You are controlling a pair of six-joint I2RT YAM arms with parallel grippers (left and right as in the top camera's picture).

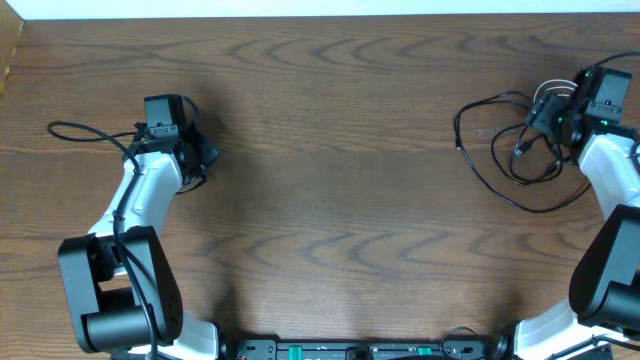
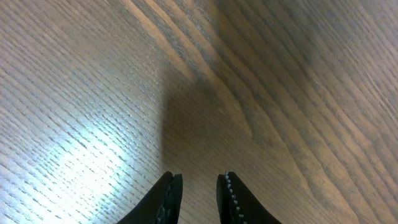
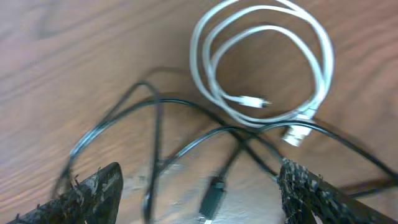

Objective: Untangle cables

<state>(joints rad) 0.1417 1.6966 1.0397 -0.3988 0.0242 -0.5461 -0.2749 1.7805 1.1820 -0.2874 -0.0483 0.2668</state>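
**Cables lie under your right end effector**

On the bench (image 1: 330, 120), the cables (image 1: 521, 150) lie tangled at the right side. They are well apart from your left end effector (image 1: 200, 155), which is empty, its jaws a narrow gap apart. Your right end effector (image 3: 200, 171) hovers directly over them, jaws spread wide, grasping nothing. The black cords (image 3: 214, 198) run crosswise between its fingers, and the white coil (image 3: 324, 56) lies just ahead of the tips.

dark wood-grain table (image 1: 330, 150); black and white cables (image 1: 520, 150) lie on it.
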